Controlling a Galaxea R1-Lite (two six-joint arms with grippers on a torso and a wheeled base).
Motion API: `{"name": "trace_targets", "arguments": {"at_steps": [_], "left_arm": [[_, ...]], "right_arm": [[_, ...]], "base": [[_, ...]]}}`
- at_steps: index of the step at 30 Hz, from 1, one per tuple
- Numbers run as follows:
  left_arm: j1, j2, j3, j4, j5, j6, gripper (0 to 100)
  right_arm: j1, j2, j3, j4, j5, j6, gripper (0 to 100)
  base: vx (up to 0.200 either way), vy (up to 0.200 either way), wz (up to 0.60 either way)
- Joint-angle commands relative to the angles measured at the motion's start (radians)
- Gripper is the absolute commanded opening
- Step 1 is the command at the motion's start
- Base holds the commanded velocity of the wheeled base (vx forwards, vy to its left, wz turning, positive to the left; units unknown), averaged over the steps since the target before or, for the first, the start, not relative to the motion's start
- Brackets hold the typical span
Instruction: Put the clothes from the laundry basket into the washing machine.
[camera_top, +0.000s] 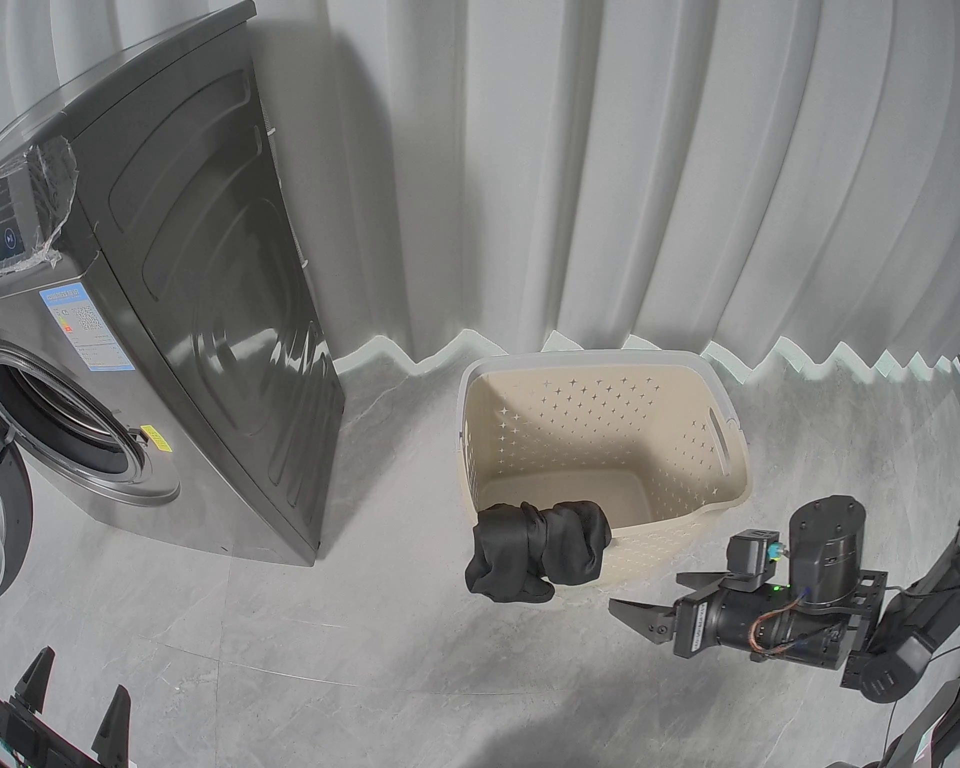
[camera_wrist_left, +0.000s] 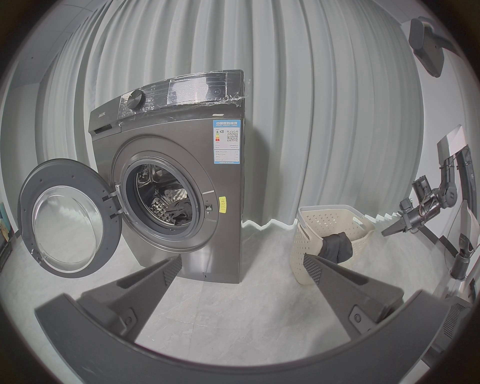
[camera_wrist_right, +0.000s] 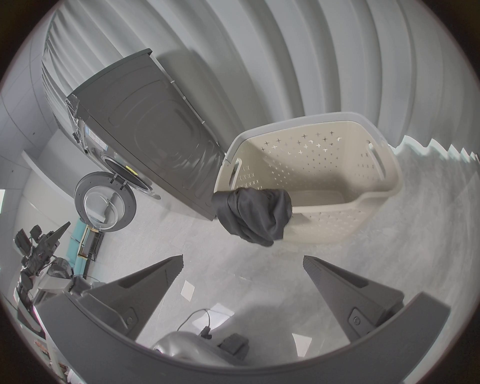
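Jaws spread wide on both the left gripper (camera_top: 80, 680) and the right gripper (camera_top: 646, 590), as a black garment (camera_top: 538, 550) hangs over the near rim of the laundry basket (camera_top: 700, 400), beside the open-doored washing machine (camera_top: 200, 300).

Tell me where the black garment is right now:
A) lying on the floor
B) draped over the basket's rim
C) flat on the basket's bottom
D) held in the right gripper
B: the black garment hangs bunched over the rim of the basket on the robot's side, spilling down the outside wall.
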Motion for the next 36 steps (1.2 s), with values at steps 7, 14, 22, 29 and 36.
{"name": "trace_targets", "arguments": {"at_steps": [7,14,22,29,36], "left_arm": [[-0.001,-0.016,0.015,0.000,0.000,0.001,100],[-0.001,-0.016,0.015,0.000,0.000,0.001,100],[-0.001,-0.016,0.015,0.000,-0.001,0.001,100],[-0.001,-0.016,0.015,0.000,-0.001,0.001,100],[-0.001,-0.016,0.015,0.000,-0.001,0.001,100]], "right_arm": [[0.027,0.289,-0.069,-0.228,-0.028,-0.060,100],[0.016,0.330,-0.123,-0.241,-0.030,-0.088,100],[-0.001,0.421,-0.226,-0.284,-0.030,-0.091,100],[-0.035,0.527,-0.287,-0.359,-0.028,-0.126,100],[-0.032,0.589,-0.373,-0.389,-0.024,-0.134,100]], "base": [[0.000,0.000,0.00],[0.000,0.000,0.00],[0.000,0.000,0.00],[0.000,0.000,0.00],[0.000,0.000,0.00]]}}
